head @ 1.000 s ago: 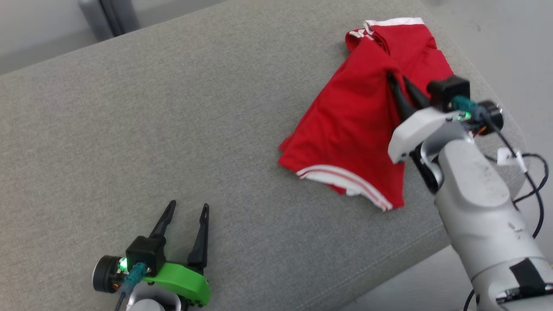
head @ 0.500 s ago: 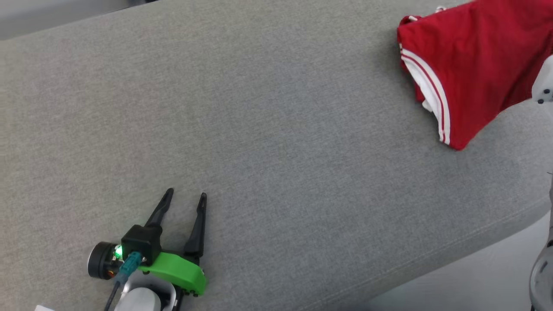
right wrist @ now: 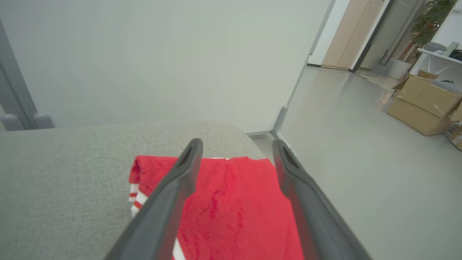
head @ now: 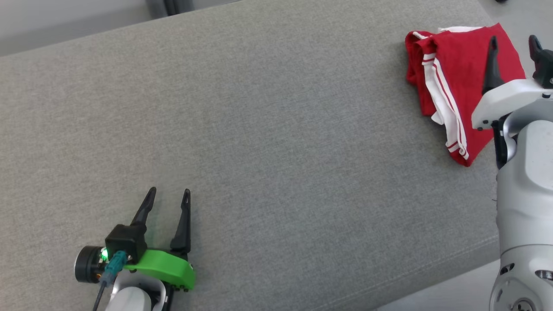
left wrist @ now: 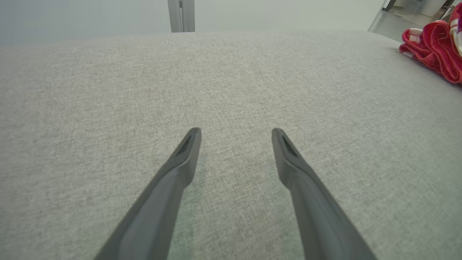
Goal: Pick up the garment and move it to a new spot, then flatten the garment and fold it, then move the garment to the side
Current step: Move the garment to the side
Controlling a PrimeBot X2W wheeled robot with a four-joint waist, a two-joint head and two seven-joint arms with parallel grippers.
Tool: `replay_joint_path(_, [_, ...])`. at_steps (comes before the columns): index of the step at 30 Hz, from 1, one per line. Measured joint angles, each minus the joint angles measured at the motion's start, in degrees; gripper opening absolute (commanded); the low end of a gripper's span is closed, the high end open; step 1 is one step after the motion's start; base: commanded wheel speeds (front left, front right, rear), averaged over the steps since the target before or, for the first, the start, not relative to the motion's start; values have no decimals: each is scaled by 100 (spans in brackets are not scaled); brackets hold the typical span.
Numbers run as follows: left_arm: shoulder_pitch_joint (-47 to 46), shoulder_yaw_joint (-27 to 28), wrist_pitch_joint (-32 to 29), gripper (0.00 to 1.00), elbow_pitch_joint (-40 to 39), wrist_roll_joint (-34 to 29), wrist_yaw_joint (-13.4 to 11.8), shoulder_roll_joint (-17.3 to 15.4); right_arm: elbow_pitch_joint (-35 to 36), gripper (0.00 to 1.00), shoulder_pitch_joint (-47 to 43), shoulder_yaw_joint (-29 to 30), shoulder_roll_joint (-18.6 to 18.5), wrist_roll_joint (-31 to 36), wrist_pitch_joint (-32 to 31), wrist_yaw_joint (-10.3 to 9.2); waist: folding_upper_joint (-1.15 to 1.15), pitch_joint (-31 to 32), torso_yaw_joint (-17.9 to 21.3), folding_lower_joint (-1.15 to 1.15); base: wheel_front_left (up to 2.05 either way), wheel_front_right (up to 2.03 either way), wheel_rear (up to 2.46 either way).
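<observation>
1. Head view: the red garment (head: 453,65), trimmed with white stripes, lies bunched and folded over itself in the upper right of the frame, near the right end of the grey fabric surface (head: 276,129). The right gripper (head: 513,41) is over the garment's right part. Its two dark fingers are spread wide, with no cloth between them. The left gripper (head: 169,192) is at the lower left over bare grey fabric, well apart from the garment. Its fingers are parted and it holds nothing.
2. Left wrist view: the left gripper (left wrist: 235,133) shows both fingers splayed, with only grey weave between them. The grey fabric surface (left wrist: 108,90) stretches to the far edge. The red garment (left wrist: 433,43) is a crumpled heap at the upper right edge of the frame.
3. Right wrist view: the right gripper (right wrist: 237,144) has its jaws set wide and grips nothing. The red garment (right wrist: 234,206) lies below and between the fingers, at the bottom centre of the frame, with a white-striped edge at its left. It rests by the rounded corner of the grey fabric surface (right wrist: 65,173). Cardboard boxes (right wrist: 422,104) stand on the floor (right wrist: 361,162) at the right edge.
</observation>
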State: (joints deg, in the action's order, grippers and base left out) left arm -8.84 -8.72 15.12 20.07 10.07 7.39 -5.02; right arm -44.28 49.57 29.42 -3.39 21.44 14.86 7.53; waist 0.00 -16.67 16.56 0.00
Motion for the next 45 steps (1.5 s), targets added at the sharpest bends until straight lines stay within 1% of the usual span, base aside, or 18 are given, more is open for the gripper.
replay_joint_path(2, [2, 129, 1, 100, 0, -8, 0, 44, 257, 100, -98, -444, 30, -471, 12, 0, 0, 62, -72, 0, 0, 0, 0])
replay_joint_path(6, [3, 401, 1, 100, -8, -23, 0, 88, 835, 100, -509, -1496, 46, -1693, 14, 0, 0, 172, -265, 0, 0, 0, 0])
replay_joint_path(9, [4, 664, 0, 100, -16, -34, 0, 118, 1285, 100, -926, -2026, 57, -2263, 14, 0, 0, 253, -433, 0, 0, 0, 0])
replay_joint_path(13, [7, 934, 1, 100, -4, -67, -1, 168, 1656, 100, -1445, -2442, 56, -2725, 14, 0, 0, 374, -692, 0, 0, 0, 0])
replay_joint_path(17, [14, 1154, 0, 100, 24, -114, -2, 185, 1844, 100, -1928, -2609, 58, -2975, 14, 0, 0, 507, -970, 0, 0, 0, 0])
replay_joint_path(20, [55, 1244, 0, 100, 41, -143, -2, 196, 1903, 100, -2277, -2626, 64, -3082, 14, 0, 0, 616, -1173, 0, 0, 0, 0])
replay_joint_path(23, [187, 1279, 0, 100, 66, -199, -2, 202, 1948, 100, -2590, -2594, 59, -3245, 14, 0, 0, 737, -1359, 0, 0, 0, 0])
replay_joint_path(28, [326, 1254, 0, 100, 89, -234, -2, 207, 2000, 100, -3044, -2519, 59, -3287, 14, 0, 0, 960, -1604, 0, 0, 0, 0])
replay_joint_path(37, [625, 1202, 0, 100, 167, -207, -2, 213, 1940, 100, -3620, -2337, 57, -3273, 14, -1, 0, 1474, -1825, 0, 0, 0, 0])
replay_joint_path(45, [644, 1146, 0, 100, 221, 7, -2, 213, 1867, 100, -3729, -2314, 57, -3272, 14, 0, 0, 1740, -1912, 0, 0, 0, 0])
